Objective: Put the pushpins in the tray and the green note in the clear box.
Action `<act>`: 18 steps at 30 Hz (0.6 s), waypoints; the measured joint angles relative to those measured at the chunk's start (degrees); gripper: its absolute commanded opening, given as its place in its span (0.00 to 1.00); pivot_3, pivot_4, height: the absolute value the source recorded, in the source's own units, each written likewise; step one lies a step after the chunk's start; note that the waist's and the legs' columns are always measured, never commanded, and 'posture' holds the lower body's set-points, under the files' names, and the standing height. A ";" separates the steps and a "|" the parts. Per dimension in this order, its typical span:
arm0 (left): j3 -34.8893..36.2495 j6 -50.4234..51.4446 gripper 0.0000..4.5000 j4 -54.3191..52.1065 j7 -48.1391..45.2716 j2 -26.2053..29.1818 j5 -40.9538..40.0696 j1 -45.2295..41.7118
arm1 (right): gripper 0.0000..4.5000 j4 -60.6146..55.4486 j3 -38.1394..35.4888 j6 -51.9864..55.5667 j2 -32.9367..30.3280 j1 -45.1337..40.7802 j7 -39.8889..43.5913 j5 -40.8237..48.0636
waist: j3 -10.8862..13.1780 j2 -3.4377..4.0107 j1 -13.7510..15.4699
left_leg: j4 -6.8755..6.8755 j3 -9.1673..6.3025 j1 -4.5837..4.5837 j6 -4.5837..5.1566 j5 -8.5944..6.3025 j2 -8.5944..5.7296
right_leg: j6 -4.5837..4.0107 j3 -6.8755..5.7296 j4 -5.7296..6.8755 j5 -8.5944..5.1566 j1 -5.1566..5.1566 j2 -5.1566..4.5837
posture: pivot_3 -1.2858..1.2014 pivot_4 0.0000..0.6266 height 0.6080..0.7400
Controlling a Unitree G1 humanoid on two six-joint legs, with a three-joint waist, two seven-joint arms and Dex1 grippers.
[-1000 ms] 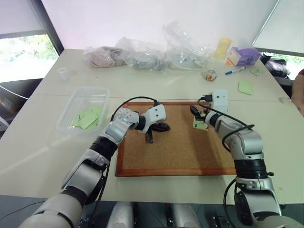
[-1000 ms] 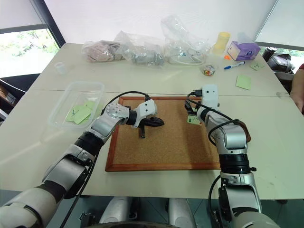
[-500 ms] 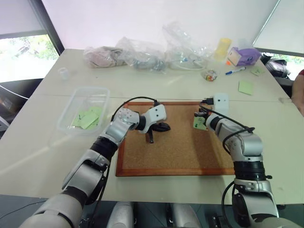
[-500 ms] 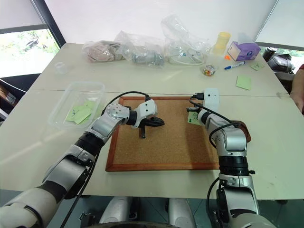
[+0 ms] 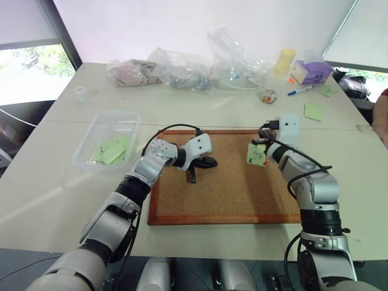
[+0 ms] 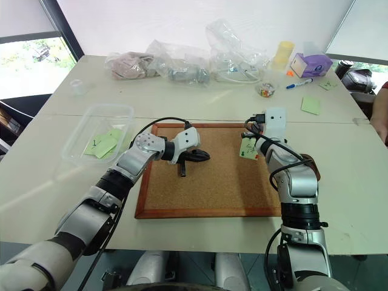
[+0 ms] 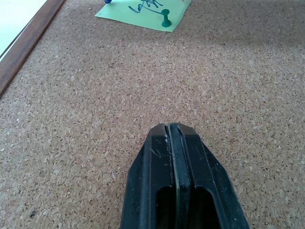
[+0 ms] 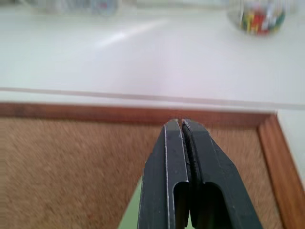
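Left tool (image 7: 172,143): fingers together, empty, over corkboard (image 5: 224,182). Left wrist view showed green pushpin (image 7: 166,17) in green note (image 5: 256,154), 1 o'clock. Right tool (image 8: 182,136): closed, contents unclear.

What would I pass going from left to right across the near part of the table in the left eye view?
Clear box with green slips inside → corkboard with the left gripper shut over it → green note at the shut right gripper → a plain green note further right.
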 measured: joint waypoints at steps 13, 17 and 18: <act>-0.01 0.42 0.00 -0.99 0.23 -0.04 0.59 0.37 | 0.75 -1.13 0.24 0.82 1.80 3.49 -0.02 -0.37 | -0.02 0.02 -0.03 | 0.00 0.00 0.01 0.00 0.00 0.00 | 0.00 0.00 0.00 0.00 0.01 0.00 | 0.52 0.24 0.98; 0.00 0.46 0.00 -1.03 0.23 -0.07 0.63 0.39 | 0.75 -0.96 0.28 1.23 1.80 3.47 0.10 -0.66 | -0.03 0.04 -0.03 | 0.00 0.00 0.01 0.00 0.00 0.00 | 0.00 0.00 0.00 0.00 0.01 0.00 | 0.52 0.24 0.98; 0.00 0.46 0.00 -1.03 0.23 -0.08 0.64 0.39 | 0.75 -0.71 0.28 1.23 1.80 3.46 0.13 -0.82 | -0.03 0.04 -0.03 | 0.00 0.00 0.01 0.00 0.00 0.00 | 0.00 0.00 0.00 0.00 0.01 0.00 | 0.52 0.24 0.98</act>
